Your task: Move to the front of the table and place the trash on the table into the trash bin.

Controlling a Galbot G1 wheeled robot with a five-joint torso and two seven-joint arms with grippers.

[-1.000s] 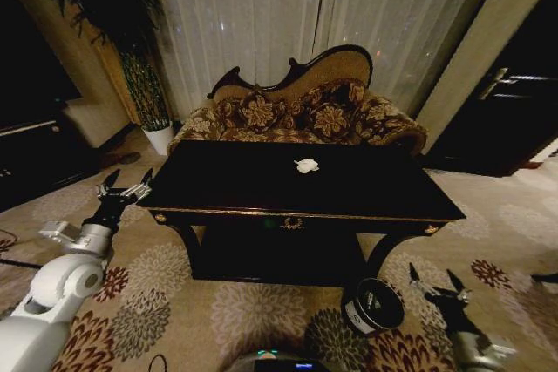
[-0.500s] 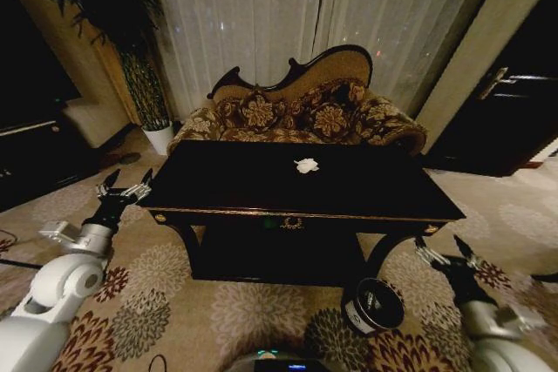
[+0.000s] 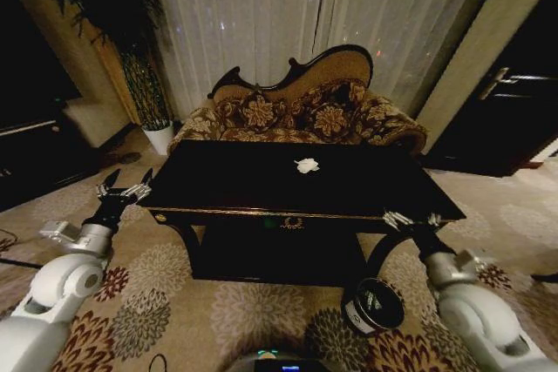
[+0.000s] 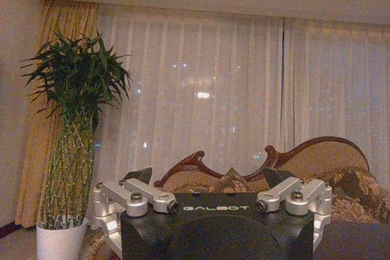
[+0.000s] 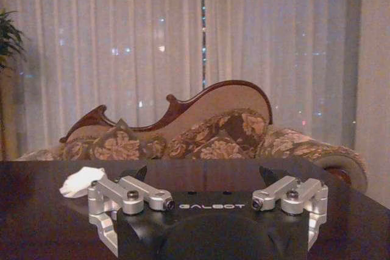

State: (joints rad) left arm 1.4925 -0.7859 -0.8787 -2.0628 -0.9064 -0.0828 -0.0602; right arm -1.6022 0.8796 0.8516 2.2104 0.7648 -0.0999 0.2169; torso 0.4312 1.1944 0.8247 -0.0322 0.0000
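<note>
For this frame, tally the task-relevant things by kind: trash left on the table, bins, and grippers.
Paper wads on the table: 1
Trash bins on the floor: 1
Open grippers: 2, left gripper beside the table's left end, right gripper at its front right corner
Total: 4

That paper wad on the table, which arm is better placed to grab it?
Probably the right. Its claw is open at the table's front right edge, facing the wad; the left claw sits beyond the left corner, farther off.
</note>
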